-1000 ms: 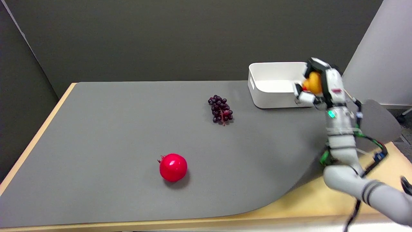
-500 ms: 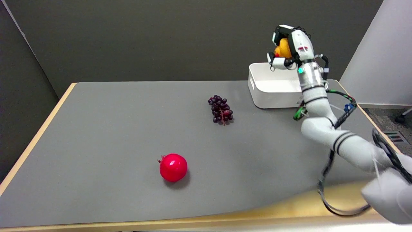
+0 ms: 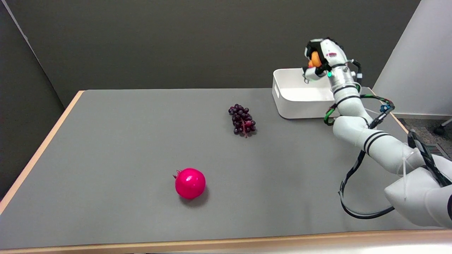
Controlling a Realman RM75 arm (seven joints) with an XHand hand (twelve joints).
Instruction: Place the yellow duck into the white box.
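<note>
My right hand (image 3: 322, 56) hangs in the air above the right part of the white box (image 3: 298, 92), its fingers curled around the yellow duck (image 3: 315, 59). Only an orange-yellow patch of the duck shows between the fingers. The box stands at the table's far right, its open inside showing nothing in it. My white arm (image 3: 356, 123) runs from the picture's lower right up to the hand.
A bunch of dark grapes (image 3: 242, 119) lies left of the box on the grey mat (image 3: 123, 141). A red pomegranate (image 3: 190, 183) sits nearer the front, left of centre. The table's wooden edge (image 3: 39, 148) shows at left and front.
The hand carried the duck up and over the box's right part. Since half a second ago it has shifted slightly right and down, and the arm has swung inward.
</note>
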